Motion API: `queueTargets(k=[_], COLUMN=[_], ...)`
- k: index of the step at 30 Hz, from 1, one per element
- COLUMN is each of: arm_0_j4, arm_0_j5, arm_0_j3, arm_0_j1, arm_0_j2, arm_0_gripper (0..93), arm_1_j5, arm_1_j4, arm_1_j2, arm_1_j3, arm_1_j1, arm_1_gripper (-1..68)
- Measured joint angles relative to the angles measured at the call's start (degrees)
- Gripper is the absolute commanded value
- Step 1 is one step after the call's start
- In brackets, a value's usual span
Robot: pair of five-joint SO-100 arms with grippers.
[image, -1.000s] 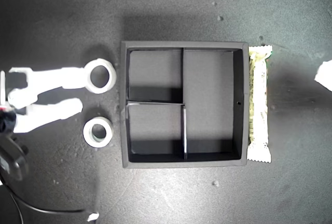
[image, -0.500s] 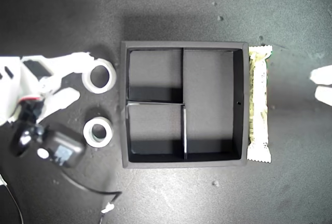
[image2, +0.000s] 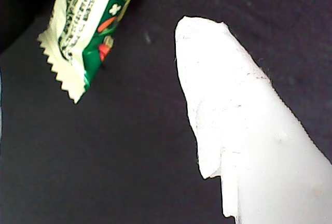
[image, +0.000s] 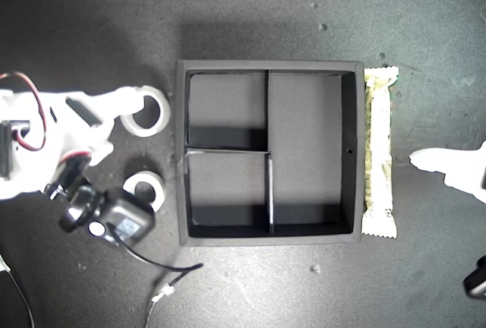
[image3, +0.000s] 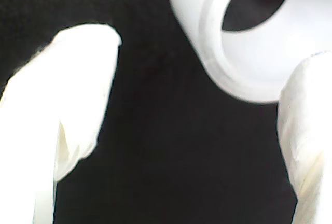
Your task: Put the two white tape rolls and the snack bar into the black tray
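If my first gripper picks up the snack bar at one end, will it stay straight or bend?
The snack bar probably sags a little: it is long, narrow and film-wrapped. The glossy wrapper seen in the first wrist view may slip between the fingers. It lies flat beside the tray, so it is unlikely to roll.

Also around are the black tray and two white tape rolls, on a dark matte table (image: 250, 9) with a few pale specks (image: 322, 26) of debris scattered near its edges.
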Motion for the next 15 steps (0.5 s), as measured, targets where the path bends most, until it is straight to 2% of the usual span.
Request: queueTargets(k=[12, 15], arm_0_j4=[-2.64, -3.43], arm_0_j5=[0.00, 0.00], arm_0_j3=[-1.85, -1.85], arm_0_j1=[0.62, 0.62], arm_0_j2=[-8.70, -10.11], arm_0_gripper=[22.8, 19.0], arm_1_j5=[1.58, 1.93], arm_1_j4=[-1.85, -2.02], arm_1_j2=[0.00, 0.00], arm_1_j3=[1.76, 2.20], arm_1_j1=[-0.18, -0.18], arm_1_gripper=[22.0, 22.0])
